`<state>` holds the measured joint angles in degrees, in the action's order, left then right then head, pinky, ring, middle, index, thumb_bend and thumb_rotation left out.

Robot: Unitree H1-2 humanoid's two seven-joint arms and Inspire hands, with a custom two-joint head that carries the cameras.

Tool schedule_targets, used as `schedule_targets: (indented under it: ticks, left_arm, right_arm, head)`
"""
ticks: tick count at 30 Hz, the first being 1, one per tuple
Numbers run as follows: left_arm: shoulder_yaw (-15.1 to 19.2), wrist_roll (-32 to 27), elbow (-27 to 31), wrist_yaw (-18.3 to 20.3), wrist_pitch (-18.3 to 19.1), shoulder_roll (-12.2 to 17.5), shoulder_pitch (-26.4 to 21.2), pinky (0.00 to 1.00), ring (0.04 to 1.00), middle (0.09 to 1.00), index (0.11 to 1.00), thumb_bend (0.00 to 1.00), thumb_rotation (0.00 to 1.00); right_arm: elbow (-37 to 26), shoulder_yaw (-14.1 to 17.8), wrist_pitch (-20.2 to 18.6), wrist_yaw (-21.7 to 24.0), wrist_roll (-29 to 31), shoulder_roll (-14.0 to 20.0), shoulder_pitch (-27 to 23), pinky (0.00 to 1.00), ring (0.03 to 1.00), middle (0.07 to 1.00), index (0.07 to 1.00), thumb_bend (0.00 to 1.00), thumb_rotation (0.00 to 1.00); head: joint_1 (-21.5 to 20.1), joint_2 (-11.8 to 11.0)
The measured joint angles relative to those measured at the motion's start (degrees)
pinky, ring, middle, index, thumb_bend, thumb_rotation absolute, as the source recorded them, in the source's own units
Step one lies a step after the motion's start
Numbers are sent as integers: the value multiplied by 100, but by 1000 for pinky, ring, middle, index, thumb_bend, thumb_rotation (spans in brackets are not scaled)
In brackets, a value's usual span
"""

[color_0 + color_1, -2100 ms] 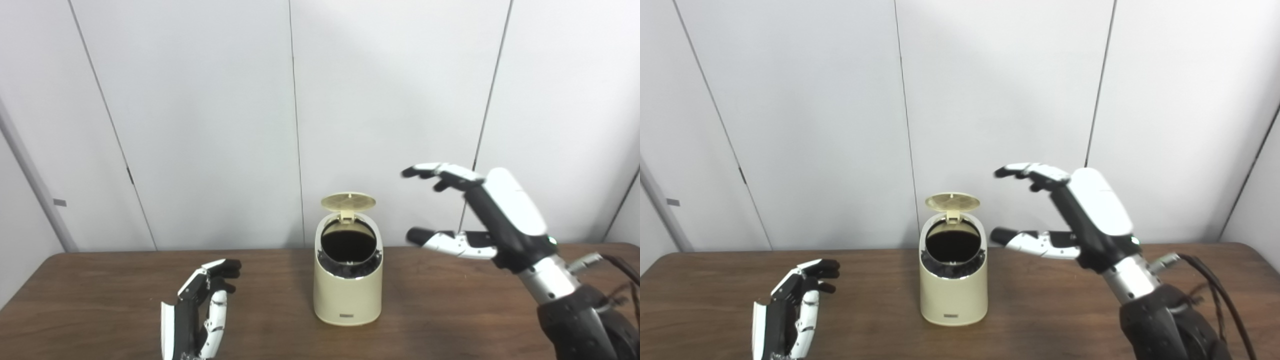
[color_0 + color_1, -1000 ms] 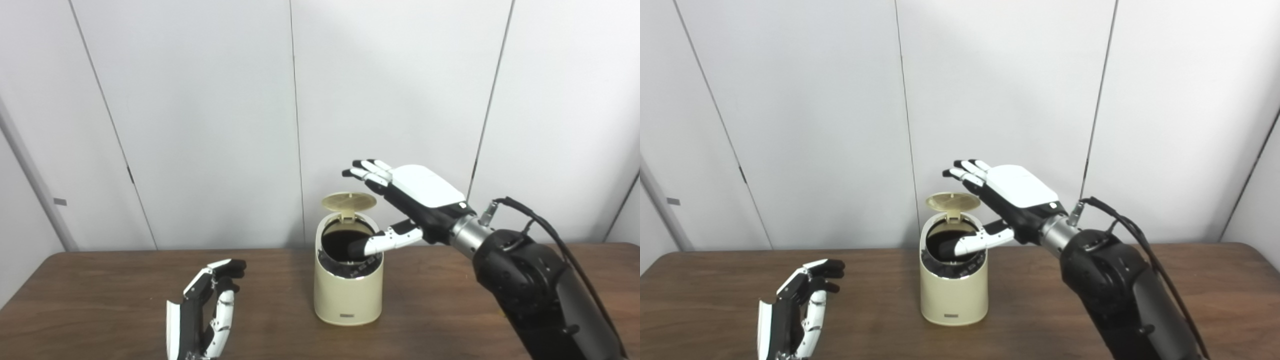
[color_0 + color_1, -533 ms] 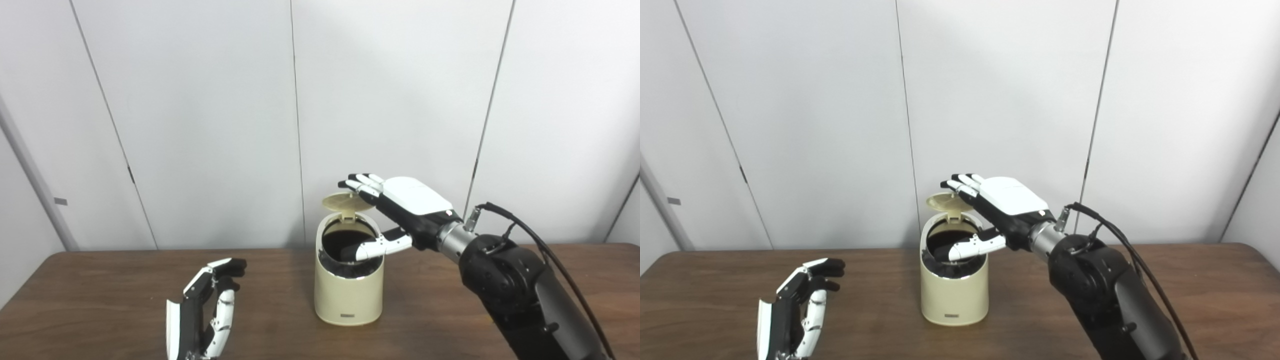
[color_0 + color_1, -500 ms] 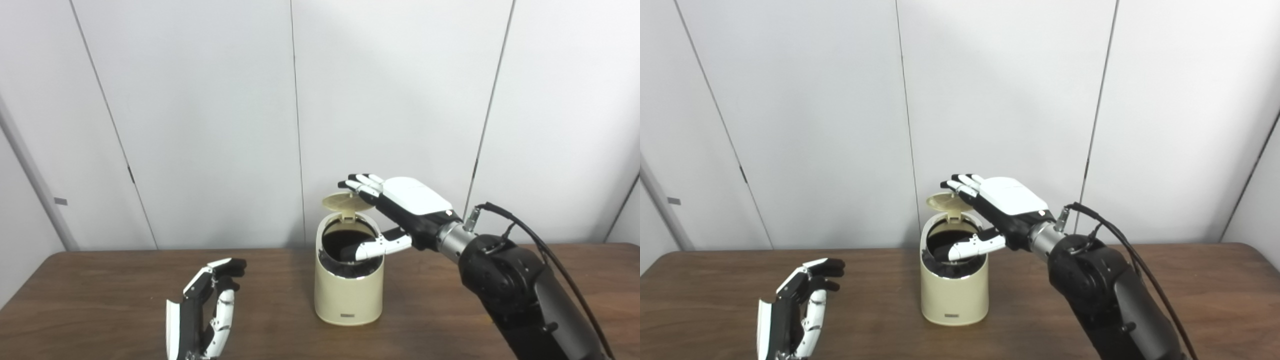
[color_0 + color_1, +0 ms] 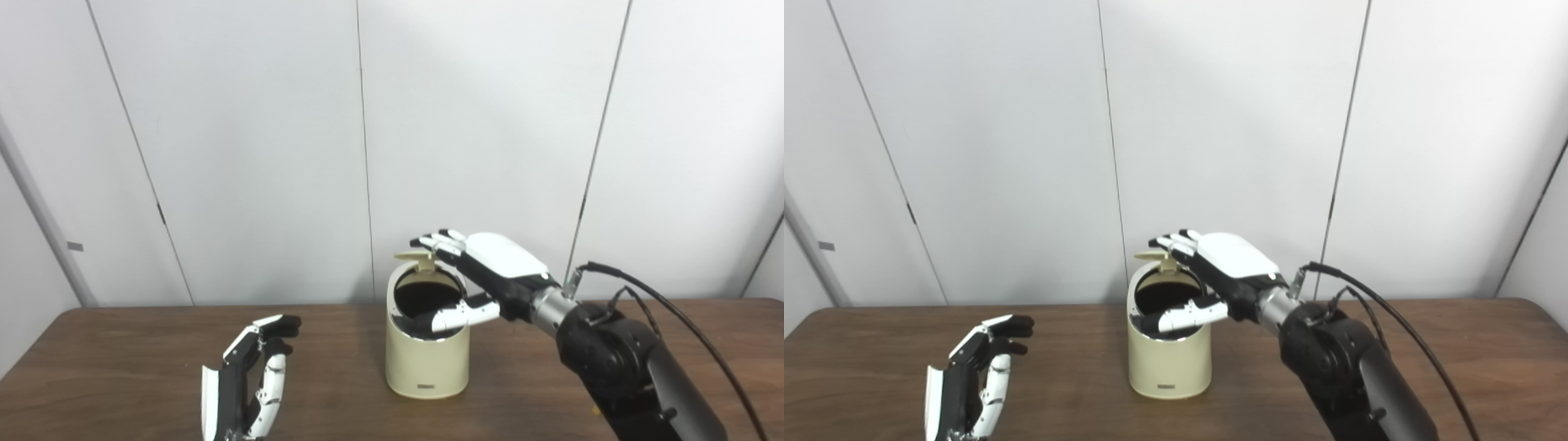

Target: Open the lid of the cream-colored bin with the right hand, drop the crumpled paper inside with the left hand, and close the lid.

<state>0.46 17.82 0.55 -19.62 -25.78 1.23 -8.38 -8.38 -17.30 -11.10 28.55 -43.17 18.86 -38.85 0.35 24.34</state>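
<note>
Room: white wall panels stand behind a brown desk (image 5: 122, 343).
Bin: the cream bin (image 5: 427, 352) sits in the middle of the desk, its mouth showing dark.
Lid: the lid (image 5: 418, 256) is tipped partway down.
Right robot hand (image 5: 484, 269): spread flat on the lid, holding nothing.
Left robot hand (image 5: 248, 383): fingers apart, empty, low near the desk.
Paper: not seen anywhere.
Tip: it should push down softly till the lid shuts, thumb clear of the rim.
</note>
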Motion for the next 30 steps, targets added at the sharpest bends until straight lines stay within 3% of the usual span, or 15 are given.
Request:
schedule_targets:
  ticks: [16, 30]
  left_arm:
    - [142, -25, 174, 223, 10, -1, 18, 533, 636, 653, 634, 273, 746]
    - [185, -264, 316, 502, 147, -28, 41, 544, 650, 662, 640, 294, 728]
  right_arm:
    - [-499, 9, -204, -33, -117, -142, 308, 875, 935, 843, 804, 940, 913]
    - [-772, 13, -333, 46, -139, -145, 515, 894, 932, 845, 812, 929, 900]
  head:
    - [-114, 185]
    - [-141, 343]
